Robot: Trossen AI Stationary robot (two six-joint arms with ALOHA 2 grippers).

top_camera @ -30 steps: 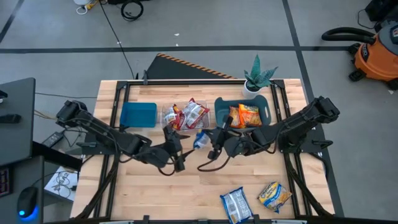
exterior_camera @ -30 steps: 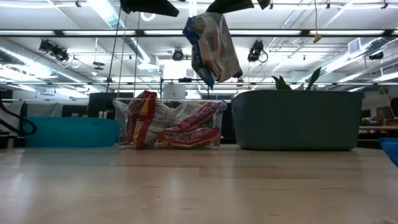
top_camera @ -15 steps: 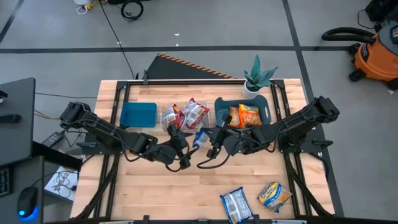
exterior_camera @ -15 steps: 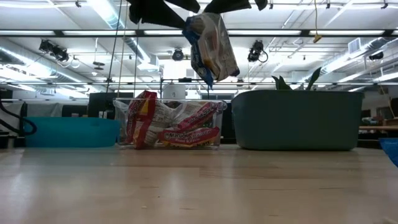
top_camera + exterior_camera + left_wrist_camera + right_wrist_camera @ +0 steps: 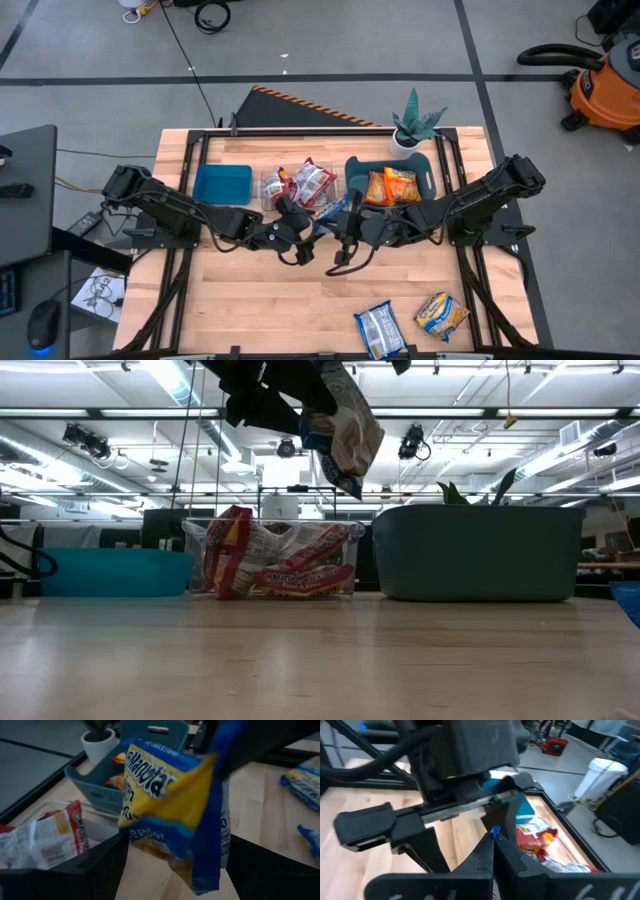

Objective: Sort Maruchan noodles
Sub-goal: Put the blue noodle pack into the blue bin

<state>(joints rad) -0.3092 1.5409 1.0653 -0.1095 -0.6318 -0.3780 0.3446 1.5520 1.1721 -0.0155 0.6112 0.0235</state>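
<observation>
A blue-and-yellow Maruchan packet (image 5: pixel 331 212) hangs in the air between my two grippers above the table's middle; in the low view the packet (image 5: pixel 350 430) dangles well clear of the wood. My right gripper (image 5: pixel 343 216) is shut on it. My left gripper (image 5: pixel 310 228) is open just left of it, and in the left wrist view the packet (image 5: pixel 170 815) fills the gap between that gripper's (image 5: pixel 175 870) spread fingers; whether they touch it I cannot tell. Two more packets, one blue-and-silver (image 5: pixel 380 328) and one blue-and-yellow (image 5: pixel 440 313), lie flat near the table's near edge. My right gripper (image 5: pixel 493 847) pinches the packet's blue top edge (image 5: pixel 495 831) between its two shut fingers, coming from the table's right. The packet is lifted clear and hangs below the fingers, tilted, its lower end (image 5: pixel 345 485) free in the air.
A clear tub (image 5: pixel 272 180) holds red-and-silver packets (image 5: pixel 312 183). Right of it a dark bin (image 5: pixel 355 170) holds orange packets (image 5: pixel 392 185). A blue bin (image 5: pixel 222 184) sits left of the tub. A potted plant (image 5: pixel 415 125) stands at the far edge. Bare wood lies toward the near edge.
My left gripper has moved toward the table's right and up to the hanging packet, so that its open fingers now stand on either side of the packet. My right gripper has kept its hold; the packet has shifted a little toward the far edge and tilted.
</observation>
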